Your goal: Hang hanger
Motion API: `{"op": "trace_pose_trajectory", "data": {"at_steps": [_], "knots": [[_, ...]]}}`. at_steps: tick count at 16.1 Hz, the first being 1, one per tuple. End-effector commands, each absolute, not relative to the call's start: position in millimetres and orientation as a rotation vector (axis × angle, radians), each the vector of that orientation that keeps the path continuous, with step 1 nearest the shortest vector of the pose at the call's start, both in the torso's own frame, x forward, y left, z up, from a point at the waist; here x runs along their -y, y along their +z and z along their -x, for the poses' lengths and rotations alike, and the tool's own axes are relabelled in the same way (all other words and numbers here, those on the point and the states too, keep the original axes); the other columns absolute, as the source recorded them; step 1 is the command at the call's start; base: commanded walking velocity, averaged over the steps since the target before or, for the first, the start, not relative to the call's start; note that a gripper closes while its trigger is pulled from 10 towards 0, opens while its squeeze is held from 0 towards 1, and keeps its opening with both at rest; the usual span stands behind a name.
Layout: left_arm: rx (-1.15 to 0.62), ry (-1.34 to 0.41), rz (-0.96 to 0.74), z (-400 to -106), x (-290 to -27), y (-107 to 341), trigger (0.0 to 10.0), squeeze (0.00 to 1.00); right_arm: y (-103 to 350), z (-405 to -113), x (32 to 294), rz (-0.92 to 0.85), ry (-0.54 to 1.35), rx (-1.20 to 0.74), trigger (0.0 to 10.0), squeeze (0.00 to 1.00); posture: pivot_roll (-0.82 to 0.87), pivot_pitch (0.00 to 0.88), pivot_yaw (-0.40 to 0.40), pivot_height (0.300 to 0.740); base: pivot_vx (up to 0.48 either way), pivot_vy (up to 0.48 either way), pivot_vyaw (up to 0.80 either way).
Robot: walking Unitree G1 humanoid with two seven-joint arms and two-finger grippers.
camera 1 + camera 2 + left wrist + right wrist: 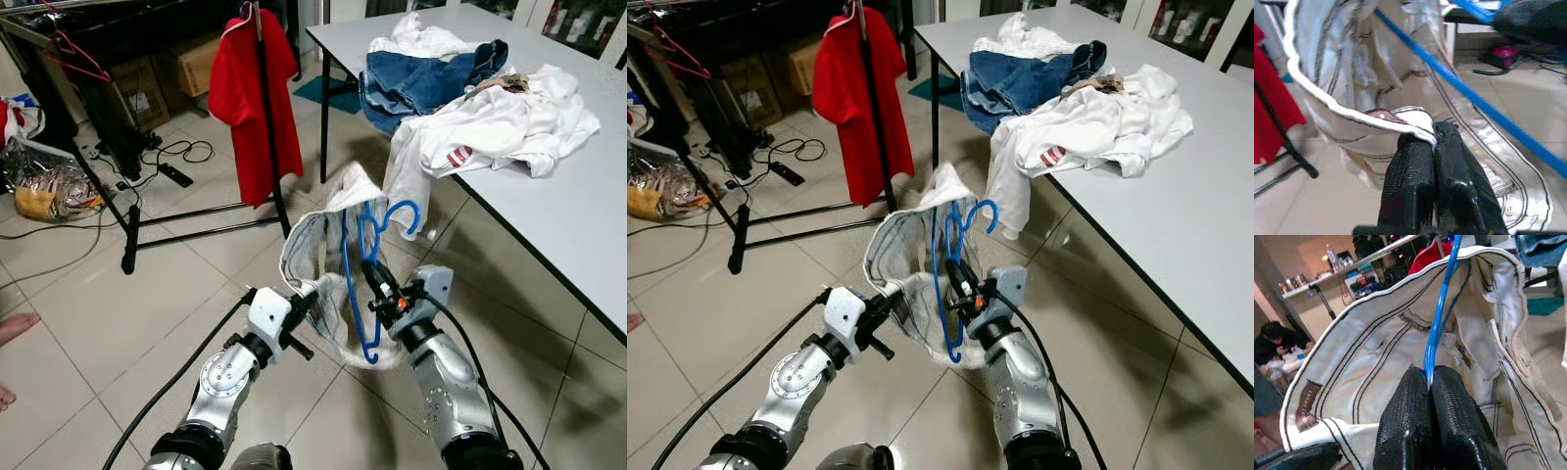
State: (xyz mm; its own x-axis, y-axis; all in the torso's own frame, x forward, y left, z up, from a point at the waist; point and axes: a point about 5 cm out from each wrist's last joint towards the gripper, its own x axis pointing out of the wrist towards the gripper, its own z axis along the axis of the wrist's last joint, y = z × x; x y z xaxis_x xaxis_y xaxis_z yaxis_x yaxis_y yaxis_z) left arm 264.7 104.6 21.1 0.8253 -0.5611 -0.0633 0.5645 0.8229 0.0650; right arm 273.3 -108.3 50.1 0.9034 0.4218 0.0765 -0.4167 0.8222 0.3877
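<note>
You have the blue plastic hanger [364, 284] pinched in the right gripper [1428, 377], fingers closed on its thin wire-like bar, hook end up and curling toward the table edge [509, 220]. The left gripper [1432, 139] is closed on the hem of the light grey garment [313, 245], white piping right at the fingertips. The garment hangs loosely around the hanger between the two arms, above the tiled floor [176, 313]; you cannot tell whether the hanger's shoulders are properly seated in it.

Judged step: garment and hanger are in hand, dressing is under way or just done, hanging not yet done. The black clothes rack [265, 117] stands ahead and to the left, well apart from the grippers, with a red shirt [250, 98] already on it.

Next move, as a judgement: check the fabric sits on both hanger arms, then carry the set to the rack with the hook kept upright and free of cloth. Watch the loose fabric near the hook, and the cables [181, 152] on the floor by the rack's foot.
</note>
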Motion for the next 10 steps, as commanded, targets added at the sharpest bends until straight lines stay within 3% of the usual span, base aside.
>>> {"op": "trace_pose_trajectory", "data": {"at_steps": [1,6,10], "knots": [[-0.010,-0.561,-0.106,-266.6,-111.3,25.3,10.0,0.00,62.7,-275.0,102.2,-0.457,0.468,0.053,10.0,0.00,0.05,0.000,0.078,0.740,0.000,0.000,0.00],[0.018,-0.469,-0.121,-275.0,-124.1,32.5,10.0,0.00,76.1,-273.7,92.4,-0.494,0.558,0.108,10.0,0.00,0.06,0.000,0.083,0.740,0.000,0.000,0.00],[0.009,-0.424,-0.031,-278.9,-126.4,33.9,10.0,0.00,80.0,-267.5,92.7,-0.481,0.616,0.123,10.0,0.00,0.06,0.000,0.082,0.740,0.000,0.000,0.00]]}}
